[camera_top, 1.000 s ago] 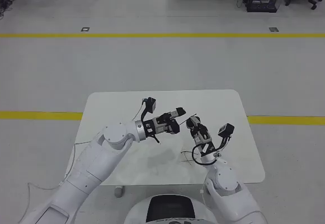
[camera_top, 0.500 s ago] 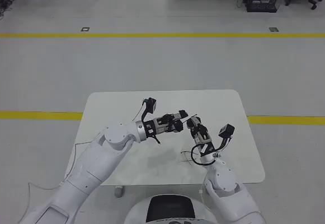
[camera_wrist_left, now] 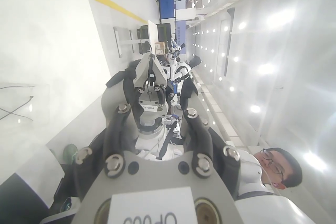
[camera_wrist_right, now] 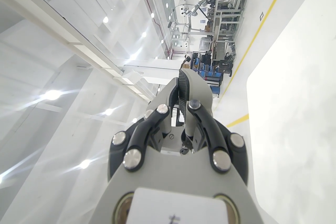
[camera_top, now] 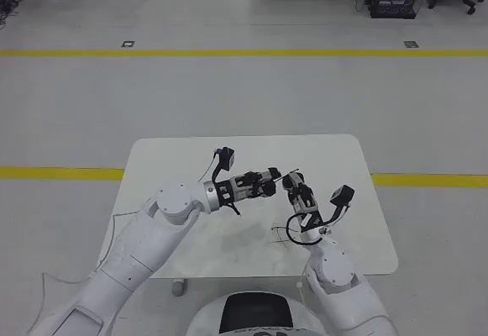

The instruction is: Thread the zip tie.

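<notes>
Above the middle of the table (camera_top: pixel 185 160), the right gripper (camera_wrist_right: pixel 180 78) has its fingers pressed together on the zip tie (camera_wrist_right: pixel 184 63). The tie is a thin black strip, and its short end pokes out past the fingertips, well clear of the table. The left gripper (camera_top: pixel 270 180) hangs just beside it, also above the table's middle, with its fingers spread apart. I cannot tell whether those fingers touch the tie.

A small white label (camera_wrist_left: pixel 149 108) with dark print sits on the right gripper's body. A larger white label (camera_wrist_left: pixel 155 205) covers the left gripper's base, and a matching label (camera_wrist_right: pixel 181 205) covers the right gripper's base.

Between the table's middle and its near edge, thin dark strips (camera_wrist_left: pixel 11 112) lie crossed on the table.
</notes>
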Available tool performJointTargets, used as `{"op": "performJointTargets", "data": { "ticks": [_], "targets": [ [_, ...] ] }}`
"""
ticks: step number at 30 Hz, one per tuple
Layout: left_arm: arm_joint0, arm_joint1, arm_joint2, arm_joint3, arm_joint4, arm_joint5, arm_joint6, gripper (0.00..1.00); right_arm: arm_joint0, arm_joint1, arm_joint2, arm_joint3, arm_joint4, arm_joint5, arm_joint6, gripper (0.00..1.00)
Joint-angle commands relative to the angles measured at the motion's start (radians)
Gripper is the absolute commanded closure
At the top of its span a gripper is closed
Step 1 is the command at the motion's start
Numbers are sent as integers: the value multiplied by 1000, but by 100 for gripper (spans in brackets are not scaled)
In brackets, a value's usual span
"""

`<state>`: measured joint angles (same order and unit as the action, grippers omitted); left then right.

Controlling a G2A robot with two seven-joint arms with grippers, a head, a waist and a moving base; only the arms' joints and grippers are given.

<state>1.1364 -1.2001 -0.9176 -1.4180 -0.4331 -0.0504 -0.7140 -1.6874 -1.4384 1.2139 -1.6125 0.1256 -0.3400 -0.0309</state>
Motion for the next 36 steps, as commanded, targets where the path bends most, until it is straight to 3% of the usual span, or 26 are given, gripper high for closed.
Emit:
{"op": "performJointTargets", "data": {
  "ticks": [1,28,36],
  "targets": [
    [2,1,-1,0,-1,0,1,71,2,-2,-3,4,-4,0,-3,100],
    [21,13,-9,-15,-5,7,-7,88,-12,-16,-10,-17,-38,0,-29,100],
    [30,16,-12,-29,-7,9,-3,100,-22,-19,-10,-26,-41,0,-29,100]
  ]
}}
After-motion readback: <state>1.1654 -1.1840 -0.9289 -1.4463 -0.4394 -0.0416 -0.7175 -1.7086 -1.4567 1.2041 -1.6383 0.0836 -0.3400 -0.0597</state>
